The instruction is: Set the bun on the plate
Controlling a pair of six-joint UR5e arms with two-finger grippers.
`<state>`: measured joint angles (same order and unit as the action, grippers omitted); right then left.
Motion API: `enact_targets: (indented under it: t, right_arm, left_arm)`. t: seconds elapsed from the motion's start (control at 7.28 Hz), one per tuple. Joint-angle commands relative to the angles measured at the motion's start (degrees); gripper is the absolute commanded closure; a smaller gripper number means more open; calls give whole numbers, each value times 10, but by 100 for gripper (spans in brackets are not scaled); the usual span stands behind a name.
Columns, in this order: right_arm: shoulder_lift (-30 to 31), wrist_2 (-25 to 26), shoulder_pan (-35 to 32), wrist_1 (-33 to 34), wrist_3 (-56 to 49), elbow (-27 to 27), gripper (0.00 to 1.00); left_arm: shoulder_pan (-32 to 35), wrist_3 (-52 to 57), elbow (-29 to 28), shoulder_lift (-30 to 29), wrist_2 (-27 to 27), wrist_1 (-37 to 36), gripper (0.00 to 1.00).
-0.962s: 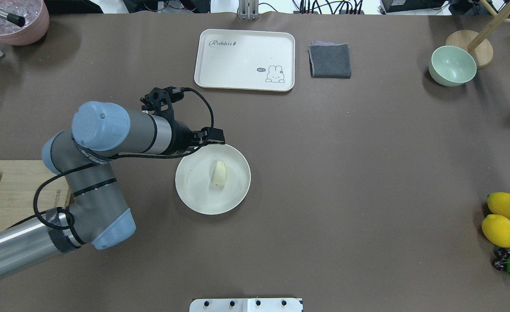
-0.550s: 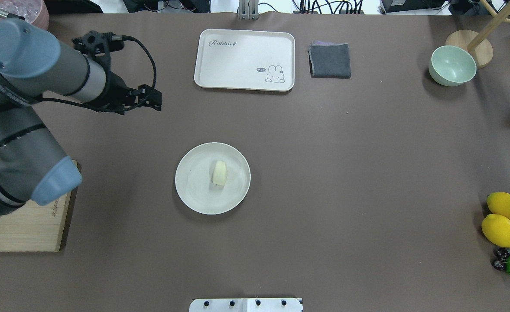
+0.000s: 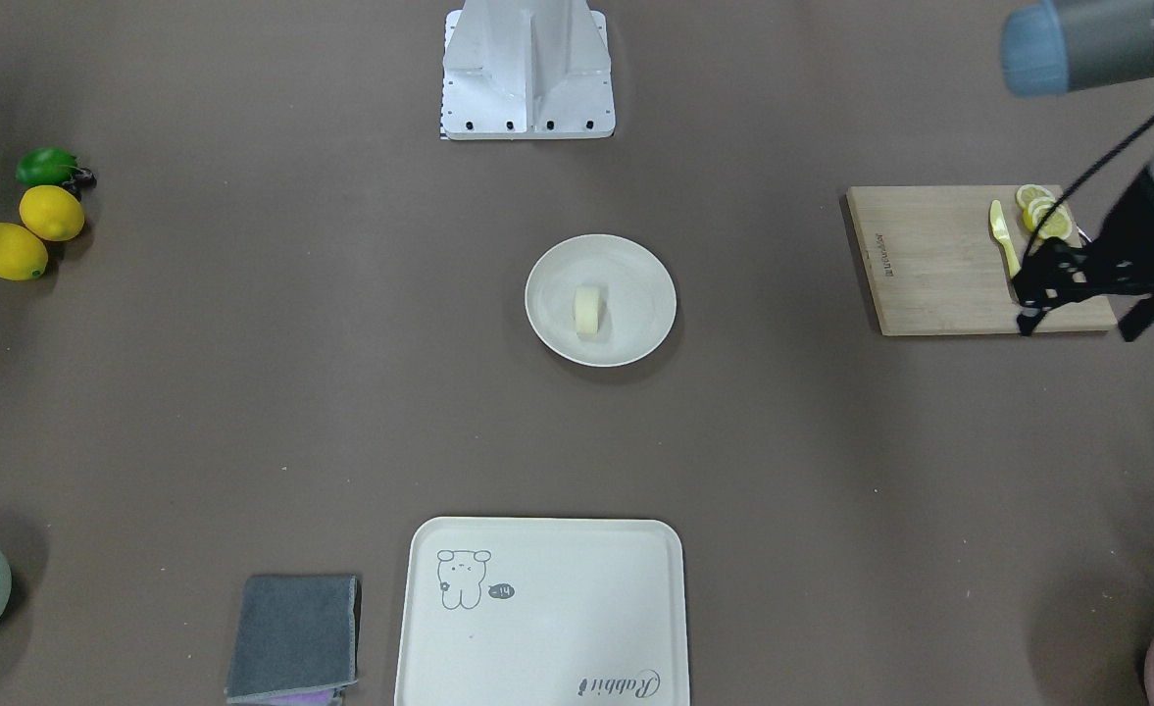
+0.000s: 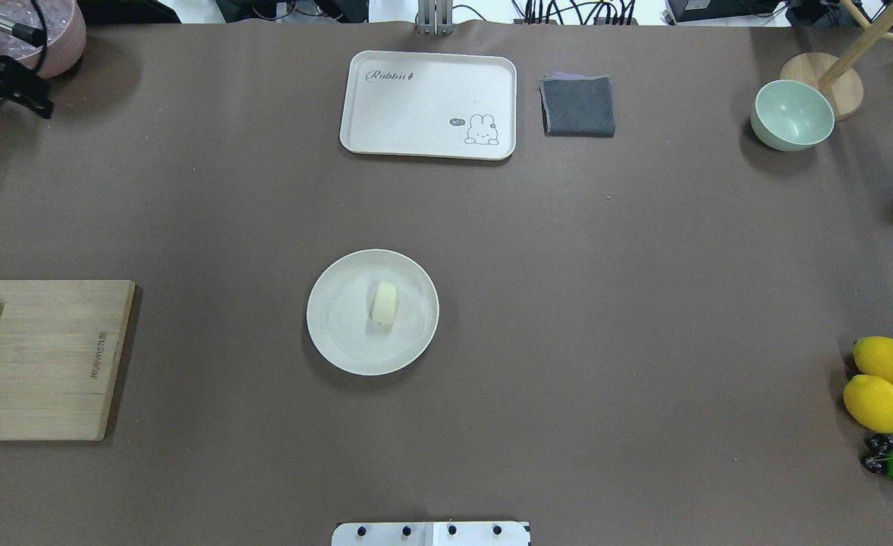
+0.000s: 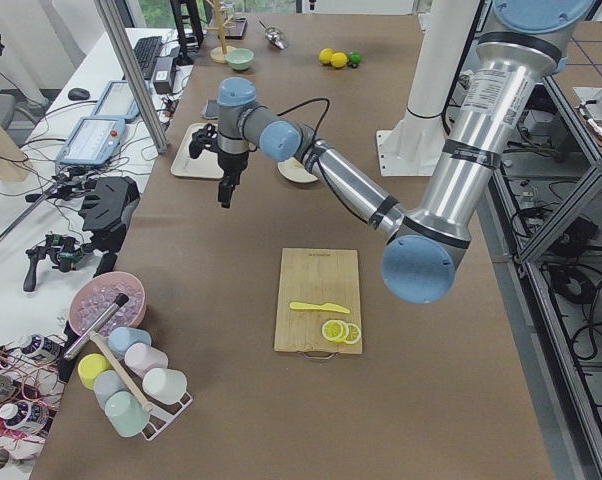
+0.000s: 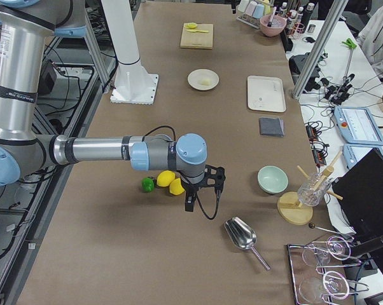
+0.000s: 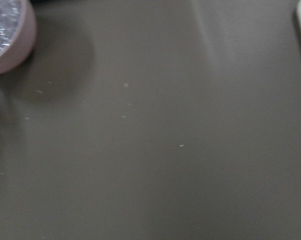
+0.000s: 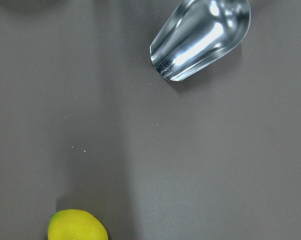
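The bun (image 4: 385,302) rests on the plate (image 4: 340,337), centre of the overhead frame. The left gripper (image 4: 7,82) hangs at its upper left, jaws open; the right gripper (image 6: 189,203) is open too. Jarring the plate might roll the bun off

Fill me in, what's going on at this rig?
The bun lies on the plate in the middle of the table, with nothing touching it, so the placement looks done. The left gripper hangs over a bare stretch toward the pink bowl, well clear of the plate. The right gripper hangs beside the lemons at the other end. Both grippers' jaws are open.
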<state>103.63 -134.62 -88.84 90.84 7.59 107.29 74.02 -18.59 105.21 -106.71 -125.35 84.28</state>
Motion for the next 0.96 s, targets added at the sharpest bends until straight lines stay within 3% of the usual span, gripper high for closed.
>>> enact_targets:
  t: [0.0, 0.41, 0.82]
  right_arm:
    - [2, 1, -2, -2, -6, -2, 0]
    - [3, 0, -2, -4, -6, -2, 0]
    - [5, 0, -2, -5, -6, -3, 0]
  left_arm:
    - [115, 236, -71, 59, -62, -6, 2]
    - [189, 304, -103, 161, -67, 24, 2]
    - [204, 300, -108, 254, -66, 137, 2]
